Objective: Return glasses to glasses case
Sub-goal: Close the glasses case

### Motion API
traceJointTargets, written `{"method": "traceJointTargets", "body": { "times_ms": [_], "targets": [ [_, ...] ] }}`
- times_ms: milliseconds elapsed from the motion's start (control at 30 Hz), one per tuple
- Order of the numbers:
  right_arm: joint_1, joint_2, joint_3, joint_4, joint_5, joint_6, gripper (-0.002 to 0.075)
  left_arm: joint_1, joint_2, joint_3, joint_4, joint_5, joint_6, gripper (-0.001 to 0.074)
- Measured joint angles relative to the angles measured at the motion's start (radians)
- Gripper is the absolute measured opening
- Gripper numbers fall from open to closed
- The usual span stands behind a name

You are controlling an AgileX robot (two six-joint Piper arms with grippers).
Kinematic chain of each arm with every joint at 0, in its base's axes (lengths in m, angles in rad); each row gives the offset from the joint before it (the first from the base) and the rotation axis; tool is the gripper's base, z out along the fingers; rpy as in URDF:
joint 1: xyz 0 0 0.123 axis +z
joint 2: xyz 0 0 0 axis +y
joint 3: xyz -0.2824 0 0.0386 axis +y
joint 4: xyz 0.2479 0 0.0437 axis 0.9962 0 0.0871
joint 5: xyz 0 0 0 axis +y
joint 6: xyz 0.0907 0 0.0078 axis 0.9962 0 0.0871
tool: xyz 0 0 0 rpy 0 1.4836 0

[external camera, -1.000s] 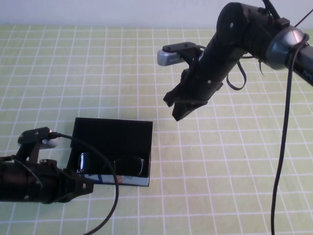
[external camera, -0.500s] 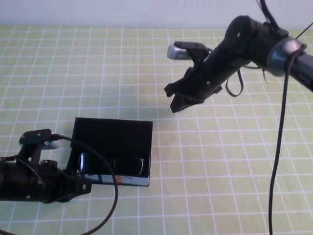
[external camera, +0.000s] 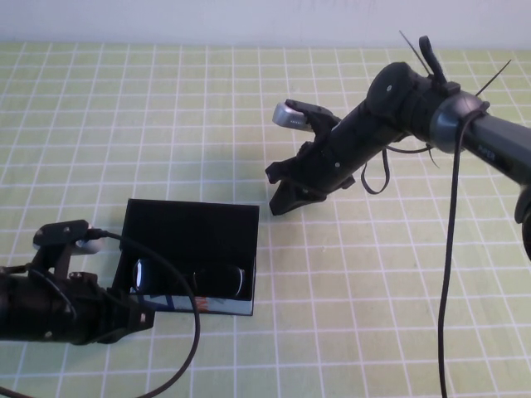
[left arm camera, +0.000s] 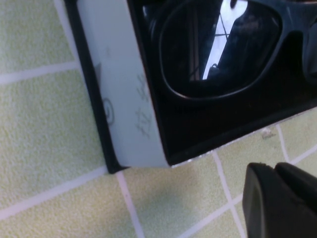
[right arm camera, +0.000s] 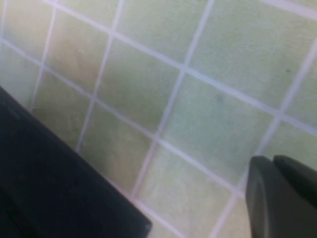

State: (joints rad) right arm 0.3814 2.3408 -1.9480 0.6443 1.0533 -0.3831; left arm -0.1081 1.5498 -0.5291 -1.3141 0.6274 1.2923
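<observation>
1. The bench (external camera: 166, 108) under me is covered in a pale green cloth ruled into squares by white lines.
2. My right arm (external camera: 398, 108) reaches in from the right side, raised above the bench and slanting down towards the middle.
3. My left arm (external camera: 41, 308) lies low along the near left edge, a black cable (external camera: 187, 332) looping off it towards the front.
4. The glasses case (external camera: 191, 228) sits on the bench at the near left, lid thrown open and lying flat towards the far side, the printed front edge facing me.
5. The glasses (external camera: 189, 279) lie inside the case's tray, lenses up, close against the front wall; my left wrist view shows one black-framed lens (left arm camera: 218, 49) tucked into the corner of the tray.
6. My right fingers (external camera: 280, 189) hang in the air just beyond the far right corner of the open lid, apart from it; they are pressed together and carry nothing. My right wrist view shows their tips (right arm camera: 282, 193) over bare cloth with the lid's corner (right arm camera: 59, 193) near.
7. My left fingers (external camera: 141, 317) rest just beside the case's near left corner; the tips (left arm camera: 280, 201) appear pressed together, empty, close to the case's white side wall but not touching it.
</observation>
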Motion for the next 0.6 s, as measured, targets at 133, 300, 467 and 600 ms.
{"method": "traceJointTargets", "body": {
  "times_ms": [133, 300, 467, 600],
  "targets": [
    [0.007, 0.014, 0.0, 0.04, 0.0, -0.022, -0.0011, 0.0, 0.014, 0.0, 0.0, 0.0, 0.005, -0.0002],
    [0.032, 0.022, 0.0, 0.048, 0.0, -0.042, -0.0011, 0.0, 0.019, 0.0, 0.0, 0.0, 0.012, -0.0002],
    [0.053, 0.026, 0.0, 0.061, 0.014, -0.049, -0.0011, 0.0, 0.019, 0.0, 0.0, 0.0, 0.011, -0.0002],
    [0.053, 0.026, -0.003, 0.071, 0.073, -0.069, -0.0011, 0.0, 0.019, 0.0, 0.0, 0.0, 0.011, -0.0002]
  ]
}}
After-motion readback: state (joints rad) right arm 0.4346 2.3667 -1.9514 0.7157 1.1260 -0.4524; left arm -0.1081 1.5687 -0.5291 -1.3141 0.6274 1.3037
